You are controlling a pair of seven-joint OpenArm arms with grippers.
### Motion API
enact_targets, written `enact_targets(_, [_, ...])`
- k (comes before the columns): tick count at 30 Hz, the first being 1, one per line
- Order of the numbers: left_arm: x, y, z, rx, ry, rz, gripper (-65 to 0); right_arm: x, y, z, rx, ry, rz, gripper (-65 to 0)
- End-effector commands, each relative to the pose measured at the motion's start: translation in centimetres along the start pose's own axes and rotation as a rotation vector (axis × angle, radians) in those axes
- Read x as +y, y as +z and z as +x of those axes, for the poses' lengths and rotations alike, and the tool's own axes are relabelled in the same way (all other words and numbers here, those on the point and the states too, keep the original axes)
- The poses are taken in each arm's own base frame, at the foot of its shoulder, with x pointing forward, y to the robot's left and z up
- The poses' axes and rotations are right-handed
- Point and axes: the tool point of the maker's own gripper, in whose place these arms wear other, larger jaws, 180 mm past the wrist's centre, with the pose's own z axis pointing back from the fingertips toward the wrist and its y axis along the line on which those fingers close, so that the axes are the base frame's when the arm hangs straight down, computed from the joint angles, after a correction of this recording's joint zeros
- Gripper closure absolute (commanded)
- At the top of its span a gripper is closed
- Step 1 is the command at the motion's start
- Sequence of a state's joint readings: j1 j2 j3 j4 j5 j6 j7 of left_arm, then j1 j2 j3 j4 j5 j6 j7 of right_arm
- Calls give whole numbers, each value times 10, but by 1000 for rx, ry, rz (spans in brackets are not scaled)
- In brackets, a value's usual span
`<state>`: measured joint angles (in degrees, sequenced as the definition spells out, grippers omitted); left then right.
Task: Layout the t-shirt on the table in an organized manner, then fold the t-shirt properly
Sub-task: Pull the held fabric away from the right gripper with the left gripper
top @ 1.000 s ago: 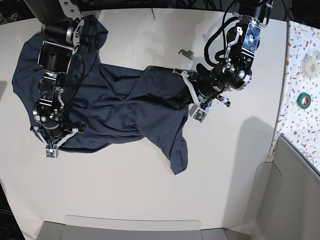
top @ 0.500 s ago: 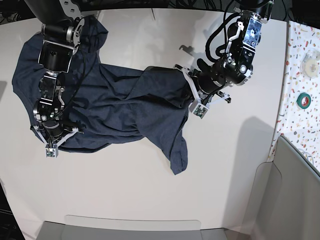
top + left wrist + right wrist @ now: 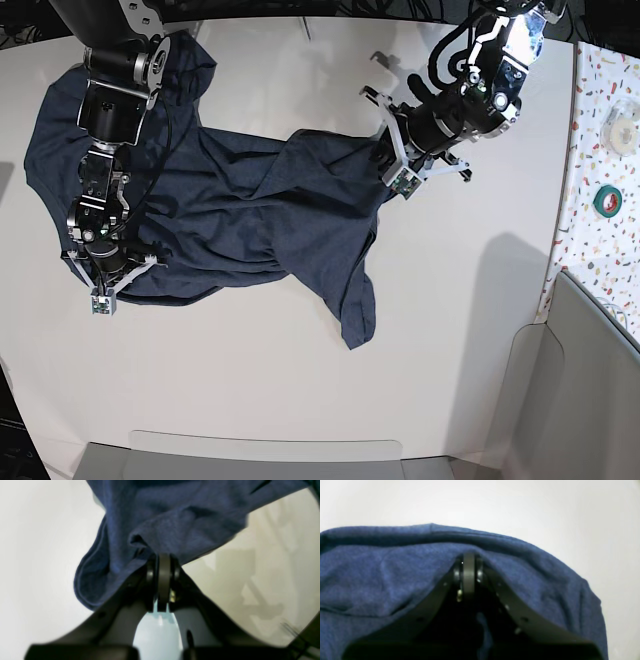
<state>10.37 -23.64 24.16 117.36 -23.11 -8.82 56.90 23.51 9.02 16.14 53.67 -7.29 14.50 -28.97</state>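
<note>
T-shirt (image 3: 230, 215) crumpled across left and middle of white tabletop (image 3: 300, 380), one tail trailing toward near edge. Left gripper (image 3: 392, 160) at garment's right edge, jaws pressed together, pinching a fold of cloth. Right gripper (image 3: 108, 272) at near-left hem, jaws likewise clamped on fabric.

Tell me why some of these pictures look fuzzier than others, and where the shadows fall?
Base view: sharp and evenly lit, with soft grey arm shadows on the plain matte white table right of the dark navy-blue cotton t-shirt. Left wrist view: softly blurred, the shut left claw pinching cloth, pale shadows at right. Right wrist view: also out of focus, the right claw shut on fabric.
</note>
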Motion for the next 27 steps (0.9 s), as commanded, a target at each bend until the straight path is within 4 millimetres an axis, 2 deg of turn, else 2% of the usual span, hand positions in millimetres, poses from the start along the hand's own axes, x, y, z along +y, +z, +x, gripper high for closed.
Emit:
enact_targets(1, [0, 6, 1, -10, -14, 3, 0, -1, 2, -47, 185, 31, -5, 0])
enact_targets(4, [-1, 9, -14, 25, -18, 0, 0, 0, 1, -47, 185, 30, -4, 0])
enact_targets(11, [-2, 20, -61, 149, -33, -9, 0, -2, 2, -50, 191, 33, -8, 0])
enact_targets(18, [2, 34, -95, 248, -62, -9, 0, -2, 2, -46, 186, 37, -8, 0])
enact_targets(23, [17, 40, -98, 271, -90, 24, 0, -3, 2, -45, 183, 37, -10, 0])
enact_targets(24, [24, 42, -98, 277, -95, 41, 0, -3, 2, -43, 180, 37, -11, 0])
enact_targets(27, [62, 53, -90, 257, -76, 147, 0, -12, 2, -35, 168, 40, -25, 0])
